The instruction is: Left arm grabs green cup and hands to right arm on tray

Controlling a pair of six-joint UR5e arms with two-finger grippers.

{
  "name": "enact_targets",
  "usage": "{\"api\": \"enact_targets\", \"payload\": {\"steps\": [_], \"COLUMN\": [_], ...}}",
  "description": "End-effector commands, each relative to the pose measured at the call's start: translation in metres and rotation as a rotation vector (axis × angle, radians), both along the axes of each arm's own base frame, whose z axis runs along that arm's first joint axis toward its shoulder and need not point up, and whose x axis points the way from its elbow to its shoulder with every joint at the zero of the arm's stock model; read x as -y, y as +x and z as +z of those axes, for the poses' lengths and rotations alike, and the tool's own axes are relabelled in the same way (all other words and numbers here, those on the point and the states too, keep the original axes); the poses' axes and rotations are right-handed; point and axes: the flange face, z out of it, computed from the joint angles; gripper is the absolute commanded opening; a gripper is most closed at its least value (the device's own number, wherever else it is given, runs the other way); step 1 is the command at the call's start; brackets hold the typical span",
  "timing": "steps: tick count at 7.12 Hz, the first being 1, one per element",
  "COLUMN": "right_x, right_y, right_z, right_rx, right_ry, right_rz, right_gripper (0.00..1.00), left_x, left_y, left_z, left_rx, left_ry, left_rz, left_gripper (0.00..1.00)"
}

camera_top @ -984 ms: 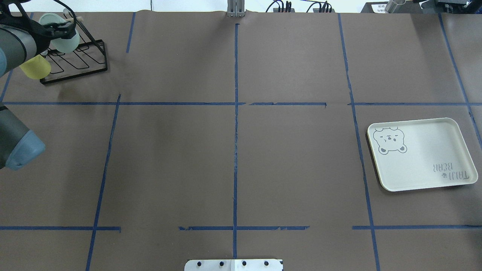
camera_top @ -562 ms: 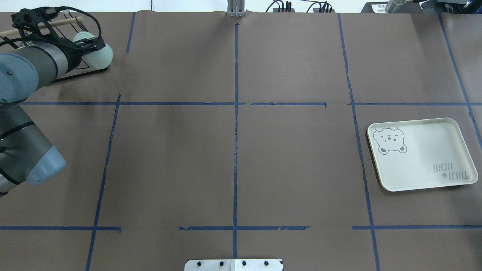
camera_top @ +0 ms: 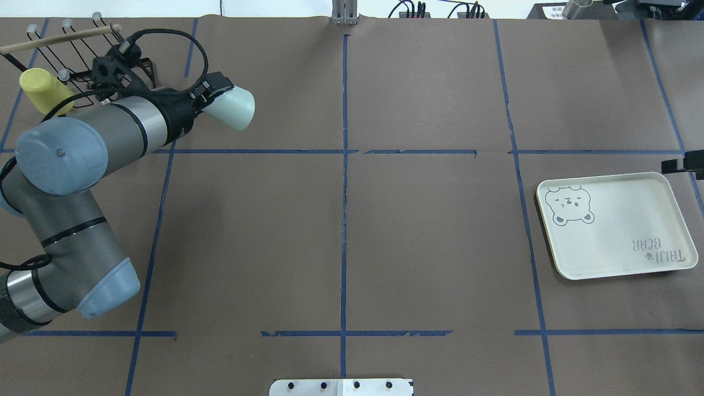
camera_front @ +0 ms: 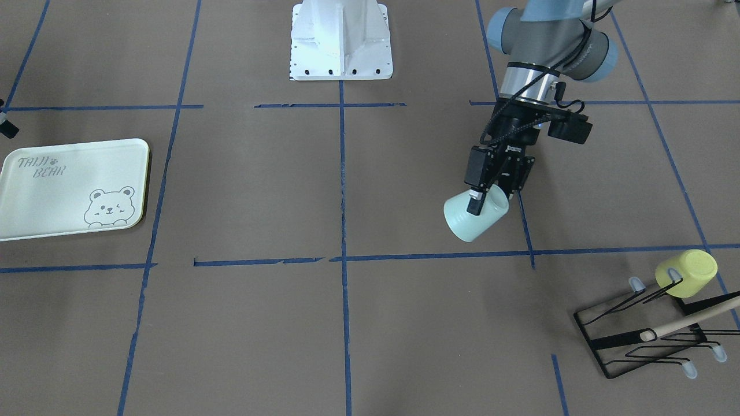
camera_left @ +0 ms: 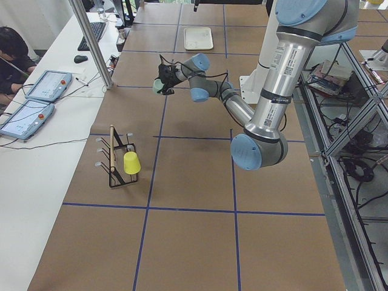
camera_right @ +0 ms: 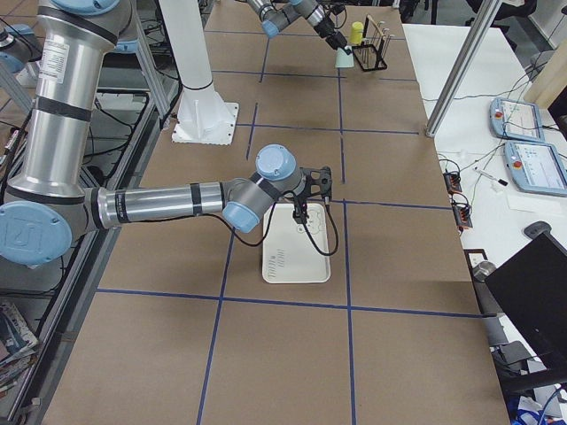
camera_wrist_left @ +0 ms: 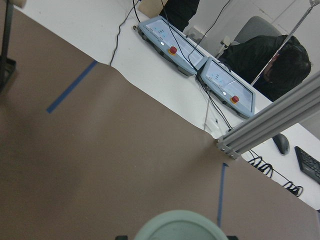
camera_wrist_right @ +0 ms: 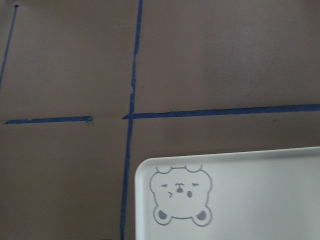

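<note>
Mint-green smooth plastic cup (camera_front: 469,224): pinched near the base, tilted, in your left claw (camera_front: 484,199), aloft at ten o'clock over the desk (camera_top: 352,247), overhead view. Cream rectangular bear tray (camera_top: 621,242): three o'clock. Right claw (camera_top: 682,164): fully open. Risk: that pinch near the base could slip in transit.

The white pedestal (camera_front: 341,40) has a row of dark screws along its foot plate. Out from it, the left arm (camera_top: 126,124) is matte grey tube with pale blue joint caps, thin black rings and a silver wrist band. A black braided cable (camera_top: 192,41) loops to its black tool (camera_front: 484,199). The right arm (camera_right: 168,204) looks alike, and a white printed label sits on its silver upper tube.
</note>
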Motion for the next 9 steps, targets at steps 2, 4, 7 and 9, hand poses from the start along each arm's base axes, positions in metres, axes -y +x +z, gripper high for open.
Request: {"api": "enact_targets", "payload": {"steps": [2,4,7,9], "right_x": [-0.002,-0.007,-0.039,-0.064], "right_y": [-0.041,-0.059,-0.13,-0.172], "right_z": [-0.073,-0.116,-0.153,-0.164], "right_rx": [0.287,0.469,0.778,0.911], "right_ry": [0.011,-0.013,-0.002,-0.011], "right_rz": [0.007,-0.028,-0.044,-0.035], "right_gripper": [1.0,1.0,1.0,1.0], "left_x": [-0.047,-0.082,-0.105,-0.118], "left_y": [0.018,0.031,0.042,0.044], "left_z": [-0.054,-0.067,-0.076,-0.074], "left_rx": [-0.331,-0.457,-0.527,-0.701], "left_ry": [0.001,0.077,0.095,0.086], "left_rz": [0.13,0.212,0.264,0.309], "left_gripper": [0.43,0.43,0.43,0.43]}}
